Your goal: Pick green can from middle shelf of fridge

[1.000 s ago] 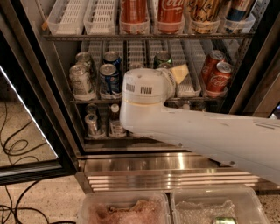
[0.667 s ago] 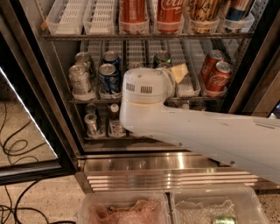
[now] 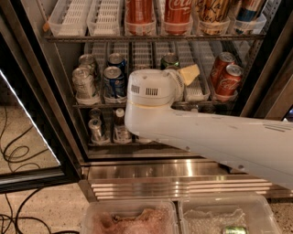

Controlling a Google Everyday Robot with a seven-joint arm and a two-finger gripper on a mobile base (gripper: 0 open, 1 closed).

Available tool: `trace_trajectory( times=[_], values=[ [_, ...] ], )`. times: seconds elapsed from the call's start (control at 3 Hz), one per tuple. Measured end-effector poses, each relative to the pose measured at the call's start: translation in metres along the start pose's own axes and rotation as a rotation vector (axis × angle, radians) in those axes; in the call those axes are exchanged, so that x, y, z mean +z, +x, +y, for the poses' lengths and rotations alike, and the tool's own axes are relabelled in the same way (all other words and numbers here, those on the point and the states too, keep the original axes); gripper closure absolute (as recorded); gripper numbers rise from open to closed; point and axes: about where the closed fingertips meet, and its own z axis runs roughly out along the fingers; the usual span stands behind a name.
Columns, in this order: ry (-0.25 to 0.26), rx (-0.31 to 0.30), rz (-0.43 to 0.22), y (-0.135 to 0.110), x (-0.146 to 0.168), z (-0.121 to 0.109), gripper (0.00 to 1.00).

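In the camera view, the fridge (image 3: 183,172) stands open, with its glass door (image 3: 27,151) swung out to the left. A big white arm (image 3: 219,137) comes in from the right and ends in a round white head in front of the middle shelf (image 3: 143,54).

The end effector (image 3: 189,73) is at the tip of that head. Only a pale yellow bit of it sticks out, up and to the right, over a white tray on the middle shelf. The white head hides the rest, but the end effector is wide open and holds nothing.

The green can (image 3: 170,61) stands upright on the middle shelf, near the middle. It is just behind the white head and just left of the yellow bit. Only its top part shows, and it is not clear if the end effector touches it.

Silver cans (image 3: 84,81) and blue cans (image 3: 114,78) stand to the left on the same shelf. Two red cans (image 3: 226,77) stand to the right. Tall drinks (image 3: 177,13) sit on the shelf above. Small bottles (image 3: 120,125) sit on the shelf below.

Two clear plastic boxes (image 3: 130,215) are at the bottom of the view. Black cables (image 3: 18,153) lie on the floor to the left.
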Motion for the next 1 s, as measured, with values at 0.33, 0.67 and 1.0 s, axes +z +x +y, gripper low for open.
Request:
trace_trajectory(
  times=[0.33,0.67,1.0],
  values=[
    [0.071,0.003,0.029,-0.002,0.0177,-0.0119,0.06],
    [0.077,-0.003,0.034,-0.0008,0.0172,-0.0138,0.03],
    [0.077,-0.003,0.034,-0.0008,0.0172,-0.0138,0.22]
  ],
)
